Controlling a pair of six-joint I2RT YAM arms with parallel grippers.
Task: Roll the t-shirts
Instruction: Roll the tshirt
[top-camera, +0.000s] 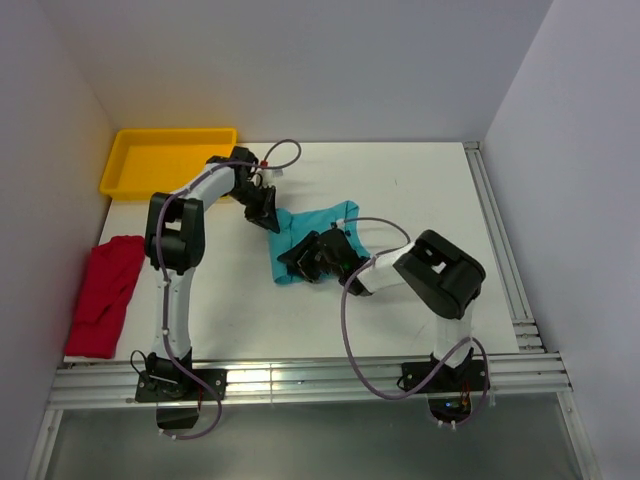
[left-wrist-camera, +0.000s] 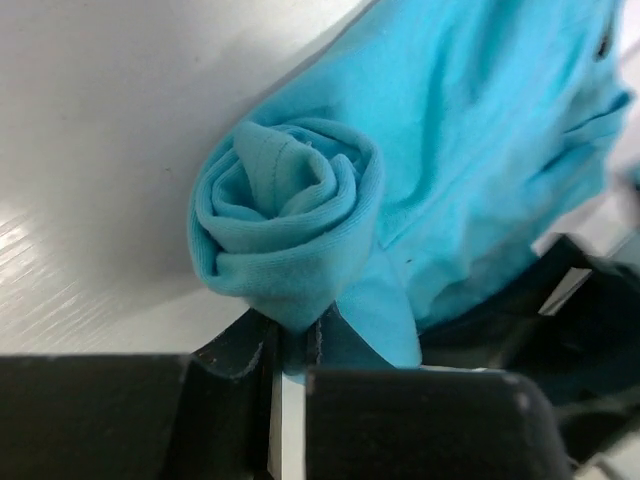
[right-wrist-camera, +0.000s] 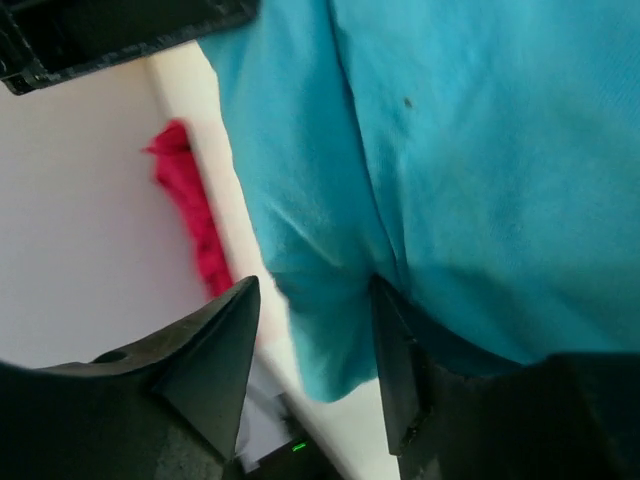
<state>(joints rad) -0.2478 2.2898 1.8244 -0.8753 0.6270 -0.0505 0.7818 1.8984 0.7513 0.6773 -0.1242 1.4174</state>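
Observation:
The teal t-shirt (top-camera: 318, 232) lies bunched mid-table, one end wound into a tight roll (left-wrist-camera: 290, 225). My left gripper (top-camera: 265, 212) sits at its far-left corner; in the left wrist view the gripper (left-wrist-camera: 295, 335) is shut on a pinch of the roll's lower edge. My right gripper (top-camera: 308, 258) rests at the shirt's near-left edge. In the right wrist view it (right-wrist-camera: 310, 330) stands open, with a loose teal fold (right-wrist-camera: 330, 330) hanging between the fingers (right-wrist-camera: 215, 345). The red t-shirt (top-camera: 105, 292) lies folded flat at the table's left edge, seen too in the right wrist view (right-wrist-camera: 190, 215).
A yellow tray (top-camera: 165, 160) sits in the far-left corner. White walls close the left, back and right sides. A metal rail (top-camera: 300, 380) runs along the near edge by the arm bases, another down the right side (top-camera: 500, 240).

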